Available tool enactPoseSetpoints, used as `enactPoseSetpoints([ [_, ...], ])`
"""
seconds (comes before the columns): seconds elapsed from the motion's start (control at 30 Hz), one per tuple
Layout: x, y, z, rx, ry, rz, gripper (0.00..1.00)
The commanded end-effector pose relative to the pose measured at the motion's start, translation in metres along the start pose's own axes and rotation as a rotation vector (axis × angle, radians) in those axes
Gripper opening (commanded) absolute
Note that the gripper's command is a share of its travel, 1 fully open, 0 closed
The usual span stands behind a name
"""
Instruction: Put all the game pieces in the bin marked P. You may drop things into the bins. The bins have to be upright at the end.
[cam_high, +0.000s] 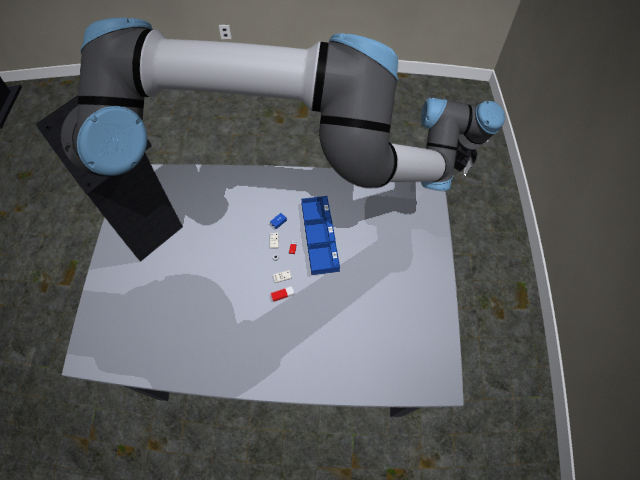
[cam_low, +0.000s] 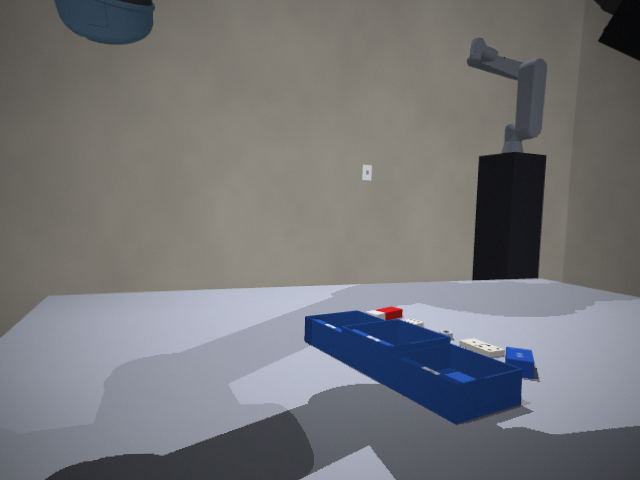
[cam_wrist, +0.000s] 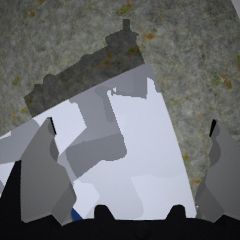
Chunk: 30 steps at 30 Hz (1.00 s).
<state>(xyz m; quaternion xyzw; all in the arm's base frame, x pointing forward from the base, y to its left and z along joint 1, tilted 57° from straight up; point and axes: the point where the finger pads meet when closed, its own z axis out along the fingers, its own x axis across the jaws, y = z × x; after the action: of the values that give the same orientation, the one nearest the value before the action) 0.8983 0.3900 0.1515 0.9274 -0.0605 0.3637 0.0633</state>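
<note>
The gripper (cam_high: 466, 161) (cam_wrist: 133, 119) stands spread with nothing between its fingers, near the right edge of the worktop (cam_high: 372, 335) (cam_low: 206, 387) (cam_wrist: 150, 150) in the top view, probably so the work area stays free. The bins (cam_high: 316, 223) (cam_low: 382, 372) stand upright, side by side, between the pieces and that right edge, perhaps so each drop is a short trip.

The game pieces lie flat, loose, left of the bins, around midway between the left and right edges: a domino (cam_high: 273, 240) (cam_low: 481, 347), a second domino (cam_high: 282, 276) (cam_low: 414, 322) and a die (cam_high: 275, 257) (cam_low: 447, 333).

Counted: two dominoes, one die, three bins, one blue block (cam_high: 278, 220) (cam_low: 519, 360), one small red block (cam_high: 292, 249), one red-and-white block (cam_high: 279, 295) (cam_low: 389, 313). Which bin is marked P, I cannot read.
</note>
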Motion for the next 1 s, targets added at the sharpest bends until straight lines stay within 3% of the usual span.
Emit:
enactPoseSetpoints([
  [0.0, 0.000, -0.001, -0.001, 0.001, 0.001, 0.000, 1.00],
  [0.53, 0.000, -0.001, -0.001, 0.001, 0.001, 0.000, 1.00],
  [0.57, -0.002, -0.004, -0.010, 0.001, 0.000, -0.002, 0.04],
  [0.8, -0.012, -0.018, -0.059, 0.001, 0.000, -0.002, 0.04],
  [0.97, -0.013, -0.019, -0.062, 0.001, 0.000, -0.002, 0.04],
])
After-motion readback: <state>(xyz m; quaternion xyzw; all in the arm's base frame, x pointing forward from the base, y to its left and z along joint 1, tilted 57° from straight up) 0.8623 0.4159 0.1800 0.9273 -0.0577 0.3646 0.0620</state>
